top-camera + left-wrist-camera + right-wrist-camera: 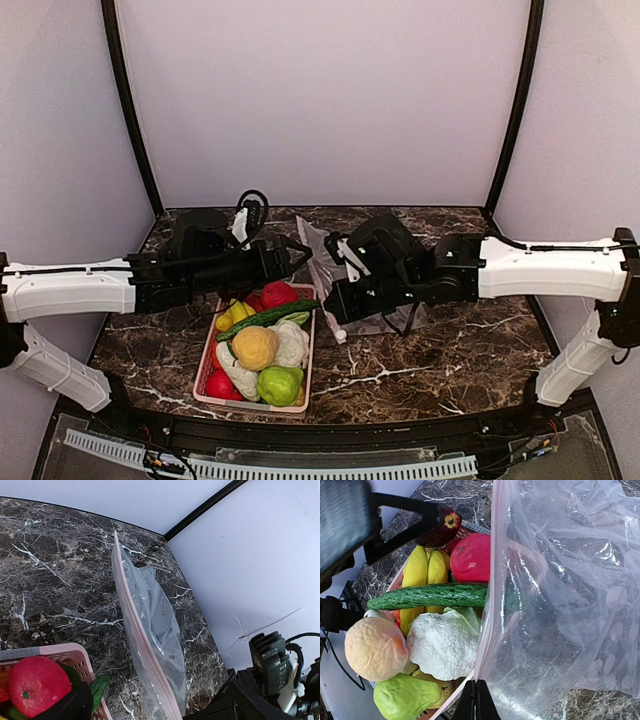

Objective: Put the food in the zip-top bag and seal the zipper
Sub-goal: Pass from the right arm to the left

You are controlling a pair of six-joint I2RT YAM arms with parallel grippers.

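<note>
**Bag held up, nothing in it yet**

Our right gripper (477, 702) is clamped on the zipper (492, 580), holding the bag (560, 605) up on edge just beside the basket (205, 362). Our left gripper (300, 258) hangs with its fingers spread over the basket's far end, close to a dark red piece (442, 525). From the right wrist view we cannot tell whether it touches that piece.

All the food we can see lies in the basket. The bag looks empty, with its mouth nearly flat.

For a clean pick we would take a piece that lies free on top and near the bag, such as the red fruit (470, 557), rather than the banana (427, 570) pinned under the cucumber (430, 595). We judge the mouth too narrow for a drop. The right arm should slacken the edge so it gapes before the left arm brings food across.
</note>
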